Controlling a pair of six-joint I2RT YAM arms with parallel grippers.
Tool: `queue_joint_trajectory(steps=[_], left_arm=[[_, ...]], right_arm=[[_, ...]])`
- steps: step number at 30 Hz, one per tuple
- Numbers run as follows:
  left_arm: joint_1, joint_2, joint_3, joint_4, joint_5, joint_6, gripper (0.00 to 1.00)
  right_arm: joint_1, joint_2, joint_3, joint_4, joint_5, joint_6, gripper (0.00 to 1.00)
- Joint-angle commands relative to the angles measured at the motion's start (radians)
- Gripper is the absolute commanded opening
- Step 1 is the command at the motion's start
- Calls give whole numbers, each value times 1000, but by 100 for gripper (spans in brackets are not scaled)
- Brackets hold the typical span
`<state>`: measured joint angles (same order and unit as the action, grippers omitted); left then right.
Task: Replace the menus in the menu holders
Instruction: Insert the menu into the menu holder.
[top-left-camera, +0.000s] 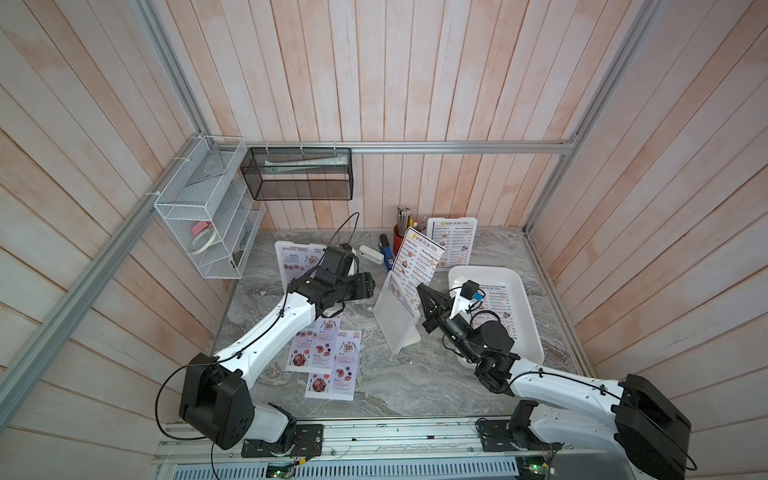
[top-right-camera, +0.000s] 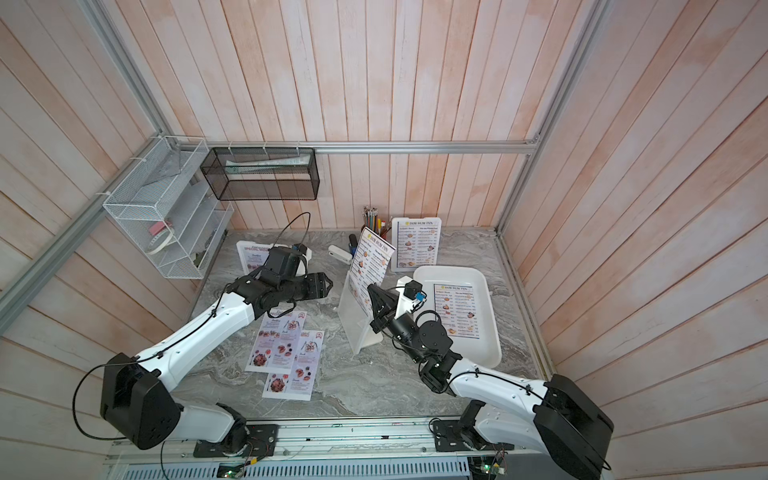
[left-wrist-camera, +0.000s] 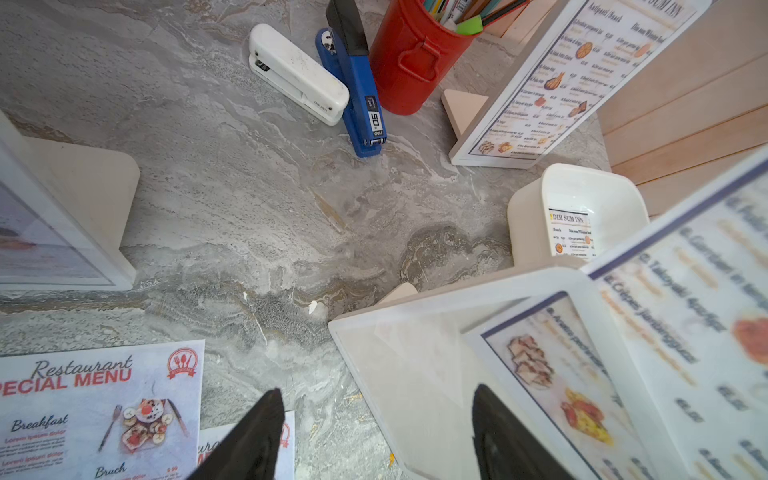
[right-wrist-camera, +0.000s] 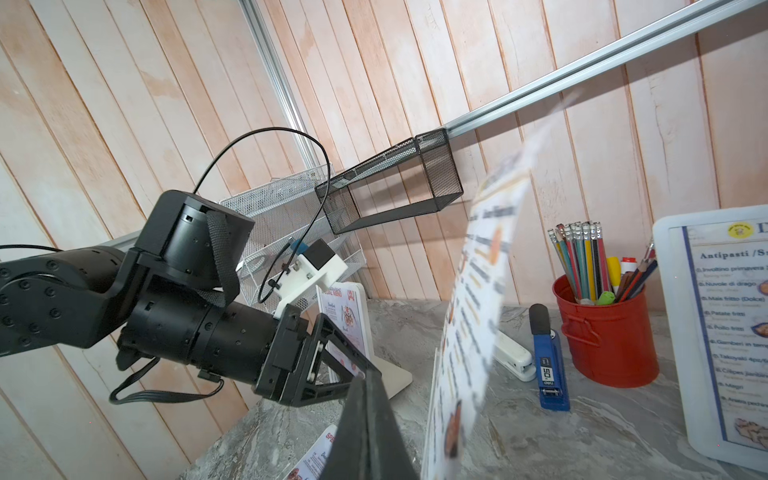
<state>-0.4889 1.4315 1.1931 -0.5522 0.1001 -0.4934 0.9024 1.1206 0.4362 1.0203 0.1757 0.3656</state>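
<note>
Your left arm (top-left-camera: 266, 336) climbs from its near base, forearm slanting toward the back. Its wrist is bent so the left gripper (top-left-camera: 368, 286) points sideways at the middle holder (top-left-camera: 395, 328). Your right arm (top-left-camera: 565, 384) stretches low across the tray's near corner, wrist cocked up and back. Your tray (top-left-camera: 532, 328) sits on the right side of the table (top-left-camera: 395, 390) with a flat sheet (top-left-camera: 498, 303) of Dim Sum print inside.

The middle holder stands at the centre, between your two grippers. A Dim Sum sheet (top-left-camera: 417, 259) sticks half out of its top, tilted. The back holder (top-left-camera: 453, 243), by the rear wall, shows a Dim Sum page. The left holder (top-left-camera: 291, 259), behind your left wrist, shows a Special Menu. Two loose menus (top-left-camera: 328, 361) lie overlapping on the table beneath the left gripper.

Your left fingers (left-wrist-camera: 266, 432) stand wide apart and hold nothing. The right gripper (top-left-camera: 420, 287) is closed tight, its tip at the tilted sheet's lower edge. Whether it pinches the paper, you can't tell.
</note>
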Motion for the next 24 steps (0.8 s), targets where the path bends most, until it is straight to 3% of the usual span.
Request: queue_joint_trajectory(steps=[1, 5, 12, 14, 18, 21, 24], left_arm=[[5, 11, 31, 26, 15, 7, 74], [5, 8, 34, 19, 9, 12, 74], [10, 13, 48, 12, 1, 22, 74], [10, 14, 52, 11, 0, 23, 74], [12, 22, 60, 11, 6, 25, 74], [10, 33, 76, 5, 14, 25, 74], [10, 36, 88, -2, 15, 27, 74]], right_arm=[[6, -11, -14, -11, 35, -13, 5], [6, -72, 18, -119, 67, -17, 11], [-36, -246, 250, -784, 80, 105, 21], [-118, -270, 322, -970, -16, 205, 21], [-366, -276, 406, -1229, -331, 382, 30], [-510, -268, 376, -1242, -553, 534, 32], [-526, -245, 343, -1181, -636, 666, 41]])
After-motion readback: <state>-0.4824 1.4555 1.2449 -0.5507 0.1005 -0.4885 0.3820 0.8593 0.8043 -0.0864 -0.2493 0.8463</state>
